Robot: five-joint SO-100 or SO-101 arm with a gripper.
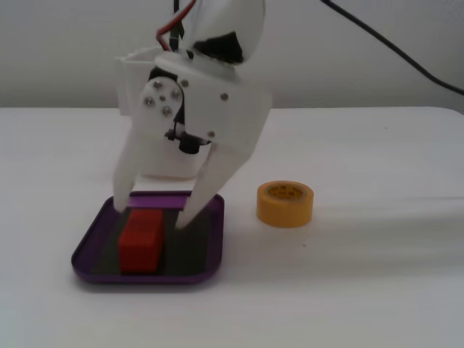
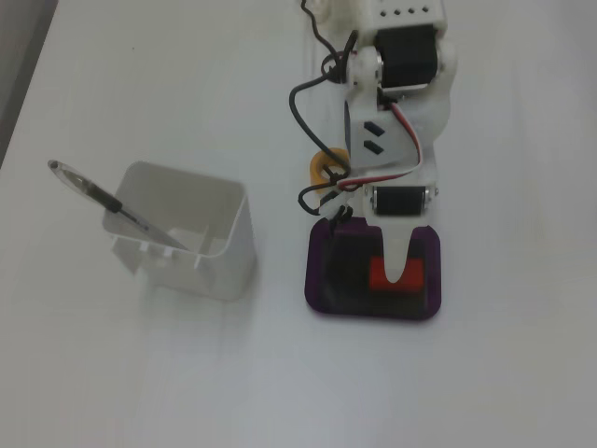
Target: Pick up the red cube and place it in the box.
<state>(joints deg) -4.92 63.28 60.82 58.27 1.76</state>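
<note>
While the red cube [image 1: 141, 240] rests inside the box [image 1: 87, 262], we see our pincer [image 1: 151, 213] spread apart astride it; lifting crookedly could snag and drag it out.

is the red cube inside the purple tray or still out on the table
Inside. The red cube lies on the box's dark bottom within the rim; the open gripper straddles it.

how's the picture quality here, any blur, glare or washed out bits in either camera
In a fixed view from the front, everything is soft, the gripper nearest the lens included, and the table is washed out. In a fixed view from above, the table is overexposed, the cube blurred; the box casts a faint shadow.
</note>
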